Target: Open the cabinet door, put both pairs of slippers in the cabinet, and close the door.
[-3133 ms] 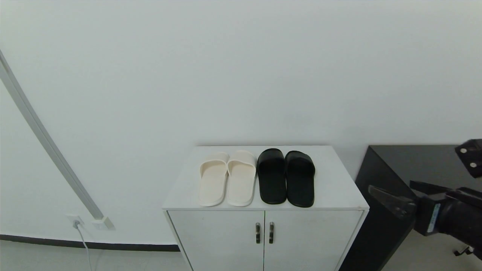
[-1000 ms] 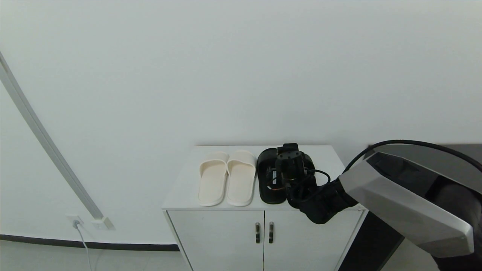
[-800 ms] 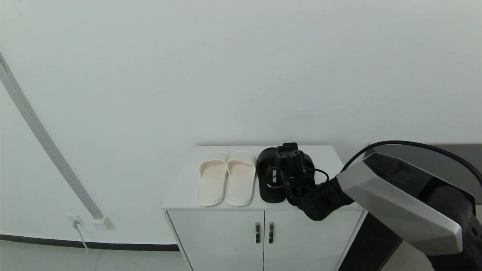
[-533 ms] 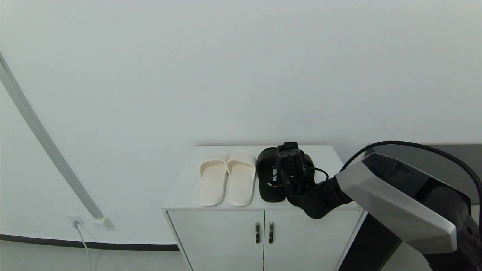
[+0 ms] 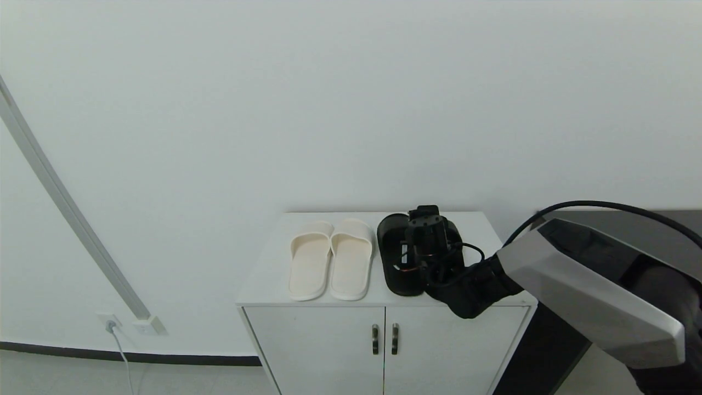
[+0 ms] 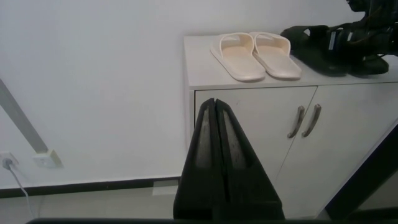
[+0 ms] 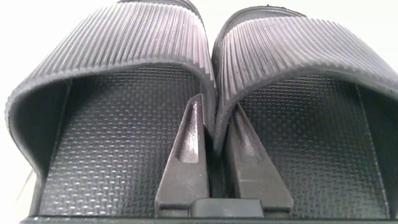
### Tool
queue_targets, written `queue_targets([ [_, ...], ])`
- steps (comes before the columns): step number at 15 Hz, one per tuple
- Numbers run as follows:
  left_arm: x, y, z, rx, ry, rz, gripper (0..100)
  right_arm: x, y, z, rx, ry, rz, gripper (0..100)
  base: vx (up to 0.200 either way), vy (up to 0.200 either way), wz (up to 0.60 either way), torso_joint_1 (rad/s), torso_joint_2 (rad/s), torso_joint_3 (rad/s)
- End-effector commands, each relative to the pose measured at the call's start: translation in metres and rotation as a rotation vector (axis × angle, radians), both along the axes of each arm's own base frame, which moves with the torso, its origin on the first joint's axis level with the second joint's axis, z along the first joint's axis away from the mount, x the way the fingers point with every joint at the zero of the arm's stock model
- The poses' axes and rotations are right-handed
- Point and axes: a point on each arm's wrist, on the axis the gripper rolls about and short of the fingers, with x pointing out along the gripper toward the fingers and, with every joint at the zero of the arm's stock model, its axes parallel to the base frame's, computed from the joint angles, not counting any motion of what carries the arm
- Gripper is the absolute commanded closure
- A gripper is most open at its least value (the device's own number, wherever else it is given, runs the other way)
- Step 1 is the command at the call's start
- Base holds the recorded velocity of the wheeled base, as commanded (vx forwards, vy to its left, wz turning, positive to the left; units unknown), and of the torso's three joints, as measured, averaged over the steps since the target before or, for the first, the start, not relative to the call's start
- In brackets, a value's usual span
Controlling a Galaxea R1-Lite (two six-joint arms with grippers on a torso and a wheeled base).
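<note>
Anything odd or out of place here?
Both cabinet doors are shut, yet the right end effector is already clamped on the adjoining inner strap edges of the black slippers on top. The white slippers lie straight beside them.

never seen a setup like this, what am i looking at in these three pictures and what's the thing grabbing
This is a two-armed robot on wheels. The wide picture comes from a camera on its head. The other two come from cameras on its wrists, each looking along that arm's end effector, a two-fingered pincer. In front stands a white cabinet with its doors shut. On top lie cream slippers and black slippers, side by side. The right end effector is shut on the black slippers, pinching their two inner strap edges together, one finger inside each. The left end effector is shut on nothing, held off in front of the cabinet.
</note>
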Motion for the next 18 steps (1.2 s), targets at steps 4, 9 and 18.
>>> queue_targets([
  [4, 0.000, 0.000, 0.000, 0.001, 0.000, 0.000, 100, -0.046, -0.016, 0.054, 0.034, -0.029, 0.062, 100, 0.000, 0.000, 0.00, 0.000, 0.00, 0.000],
  [9, 0.000, 0.000, 0.000, -0.001, 0.000, 0.001, 100, -0.105, -0.034, 0.082, 0.028, -0.011, 0.227, 100, 0.000, 0.000, 0.00, 0.000, 0.00, 0.000],
  [18, 0.000, 0.000, 0.000, 0.001, 0.000, 0.001, 100, -0.218, -0.093, 0.108, 0.044, 0.068, 0.694, 100, 0.000, 0.000, 0.00, 0.000, 0.00, 0.000],
])
